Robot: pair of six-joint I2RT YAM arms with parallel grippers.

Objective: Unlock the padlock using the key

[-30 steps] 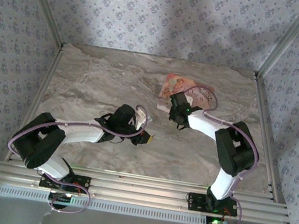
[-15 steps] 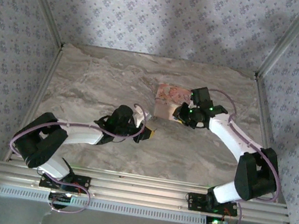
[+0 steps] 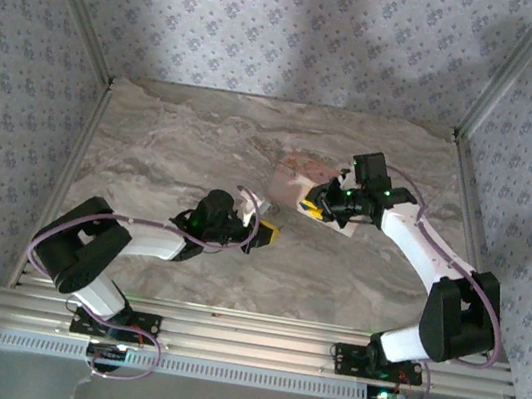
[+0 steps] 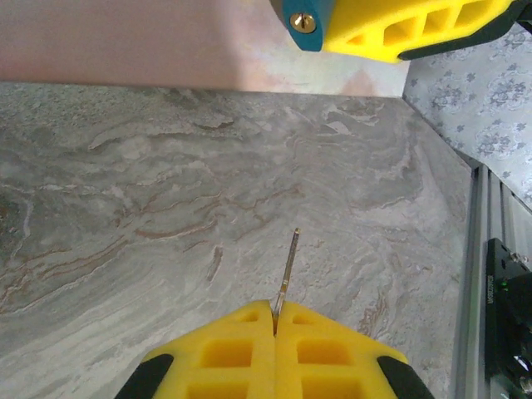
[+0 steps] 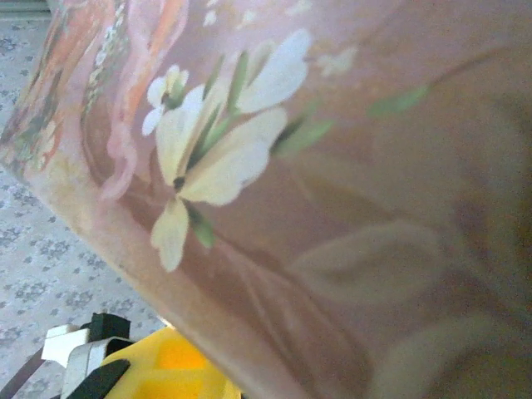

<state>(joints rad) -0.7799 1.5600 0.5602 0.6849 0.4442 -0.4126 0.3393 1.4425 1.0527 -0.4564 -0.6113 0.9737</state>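
**Key [image 4: 287,266] held ready in the left gripper**

My left gripper [image 4: 274,314] is pressed together on the key's head. This leaves the blade projecting forward, low over the desk [image 4: 125,191] and clear of the pads for insertion. Seen edge-on from the left wrist, the blade is a thin, straight strip of grey metal; its teeth are not legible. In the top view this gripper sits near the middle of the desk, pointing toward my right gripper [image 3: 320,208] and apart from it.

My right gripper is up against a pink floral packet [image 5: 274,166], whose surface lies close to the right wrist camera. One yellow finger [image 5: 174,366] shows beneath it. Whether the fingers pinch the packet I cannot tell. The fingers hold the padlock, its keyhole turned toward the key.
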